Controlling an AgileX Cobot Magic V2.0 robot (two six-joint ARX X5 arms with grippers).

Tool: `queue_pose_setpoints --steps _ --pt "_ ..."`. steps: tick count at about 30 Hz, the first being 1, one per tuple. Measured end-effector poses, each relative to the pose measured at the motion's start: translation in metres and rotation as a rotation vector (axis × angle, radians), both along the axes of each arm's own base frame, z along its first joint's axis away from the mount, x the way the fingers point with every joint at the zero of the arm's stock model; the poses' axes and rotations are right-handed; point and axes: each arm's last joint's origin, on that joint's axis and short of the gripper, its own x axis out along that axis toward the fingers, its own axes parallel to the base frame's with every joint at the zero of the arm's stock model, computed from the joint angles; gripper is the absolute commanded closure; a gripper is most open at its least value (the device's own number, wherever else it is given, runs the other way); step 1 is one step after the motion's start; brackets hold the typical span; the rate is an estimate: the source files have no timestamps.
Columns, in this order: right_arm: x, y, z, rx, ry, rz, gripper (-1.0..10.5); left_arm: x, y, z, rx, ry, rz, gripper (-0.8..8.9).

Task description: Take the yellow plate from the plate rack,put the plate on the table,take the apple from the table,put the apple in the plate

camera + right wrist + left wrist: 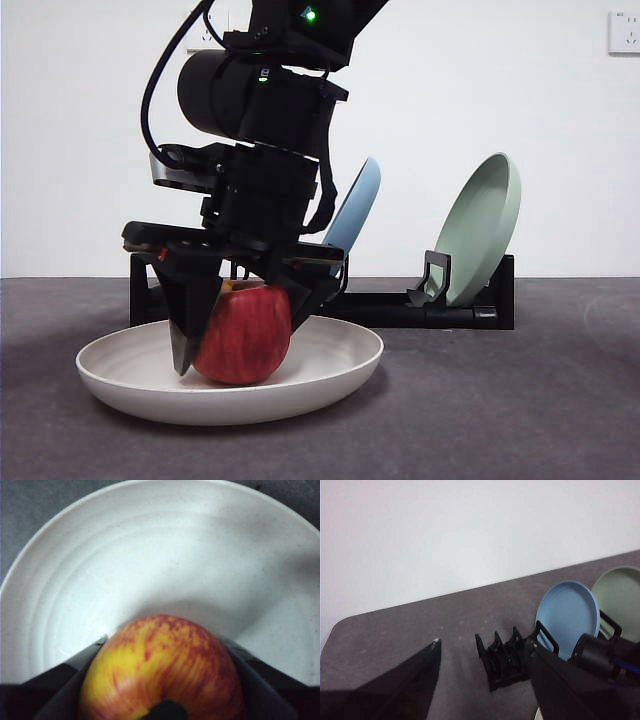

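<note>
The yellow plate (pixel 330 365), cream and wide, lies flat on the dark grey table (pixel 520 400) in front of the plate rack (pixel 380 305). The red apple (pixel 245 335) stands in the plate's middle. My right gripper (pixel 240 345) comes down from above and is shut on the apple, one jaw on each side. The right wrist view shows the apple (pixel 160 665) between the jaws of the right gripper (pixel 164 641) over the plate (pixel 150 555). My left gripper (pixel 485 645) is open and empty, held high above the rack (pixel 502 660).
A light blue plate (pixel 358 205) and a pale green plate (pixel 480 230) stand tilted in the rack behind the arm. Both show in the left wrist view, blue (pixel 567 615) and green (pixel 620 595), with the right arm (pixel 600 655) in front of them.
</note>
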Motion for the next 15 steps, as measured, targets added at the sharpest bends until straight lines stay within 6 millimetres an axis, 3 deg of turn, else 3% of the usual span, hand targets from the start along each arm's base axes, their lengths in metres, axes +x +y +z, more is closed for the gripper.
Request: queue_pose_setpoints --steps 4,15 --pt "-0.0001 -0.0001 0.0000 -0.002 0.000 0.000 4.7 -0.0002 0.0002 -0.0011 0.009 0.008 0.000 5.31" --pt "-0.0039 -0.0004 0.0000 -0.027 0.010 0.005 4.7 -0.0002 0.0002 -0.0011 0.010 0.009 0.000 5.31"
